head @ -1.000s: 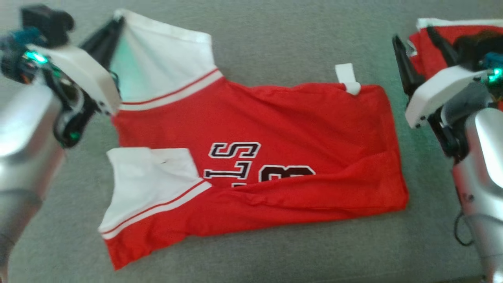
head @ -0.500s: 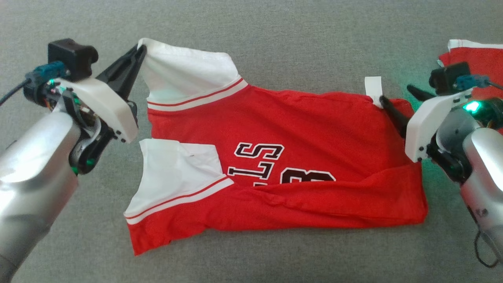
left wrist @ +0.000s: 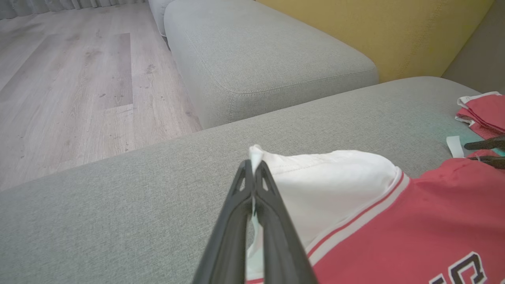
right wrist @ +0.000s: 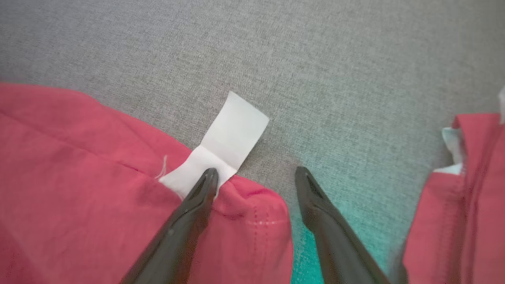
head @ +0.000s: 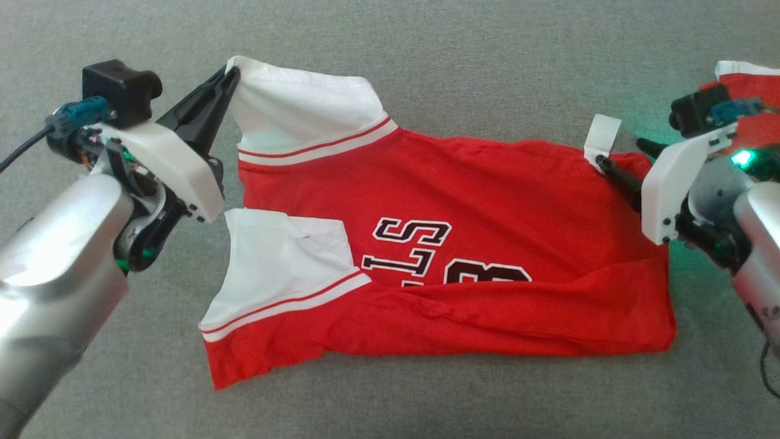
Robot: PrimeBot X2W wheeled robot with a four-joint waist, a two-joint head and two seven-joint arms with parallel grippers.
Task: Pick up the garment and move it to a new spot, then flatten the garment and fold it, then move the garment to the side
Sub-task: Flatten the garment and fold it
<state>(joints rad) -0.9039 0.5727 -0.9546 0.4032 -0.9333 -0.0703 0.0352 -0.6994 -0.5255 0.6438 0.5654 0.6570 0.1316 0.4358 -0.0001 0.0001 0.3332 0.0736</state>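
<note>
left pincer (left wrist: 252,167) tight on sleeve (head: 304,110) of garment (head: 487,201), right pincer (right wrist: 256,173) wide over hem (right wrist: 252,217)

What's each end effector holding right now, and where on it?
Left end effector: shut on the jersey, at the edge of its white sleeve. Right end effector: open around the hem corner, holding nothing.

The lettering (head: 414,244) on the jersey (head: 487,201) is covered in its lower part by a fold of red cloth (head: 518,305), so the word and the number cannot be read whole. In the left wrist view the bottom edge cuts this lettering off. The second red garment (head: 746,79) is cut by the right edge of the head view and partly hidden behind the camera (head: 694,113) of the right gripper (head: 620,152); its kind cannot be told. The far finger (head: 647,146) of this gripper is mostly hidden behind its white housing (head: 676,183).
</note>
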